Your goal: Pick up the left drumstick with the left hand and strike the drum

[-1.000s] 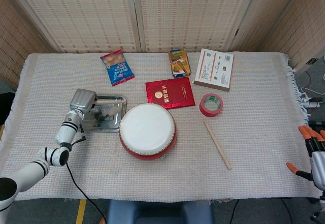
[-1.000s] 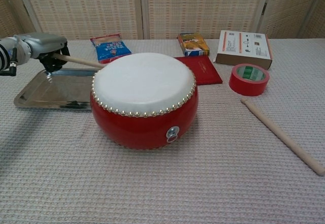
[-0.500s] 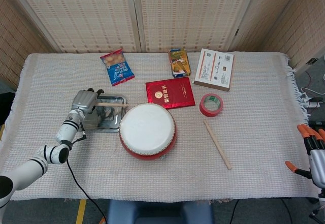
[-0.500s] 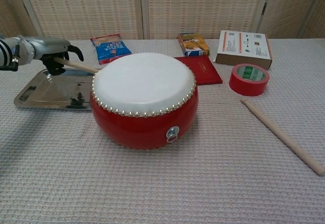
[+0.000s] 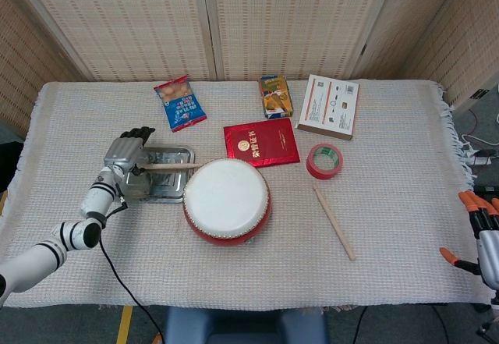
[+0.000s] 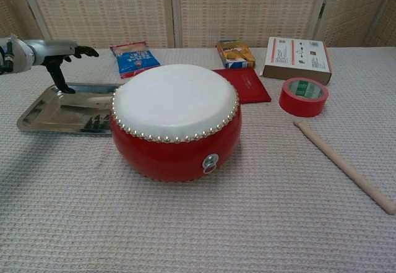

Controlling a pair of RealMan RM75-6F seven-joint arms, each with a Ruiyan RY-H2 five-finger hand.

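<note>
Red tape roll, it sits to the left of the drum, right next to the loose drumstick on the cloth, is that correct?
Not quite. The red tape roll sits to the right of the drum, not the left, as the head view shows. It is next to the loose drumstick on the cloth.

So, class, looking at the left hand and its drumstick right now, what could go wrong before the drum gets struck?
1. The left hand is spread open and the left drumstick lies across the metal tray. On that smooth surface the stick may roll or slide away when the hand closes on it.
2. The stick's far end sits close to the drum. A careless lift could knock it against the drum's side rather than its top.
</note>
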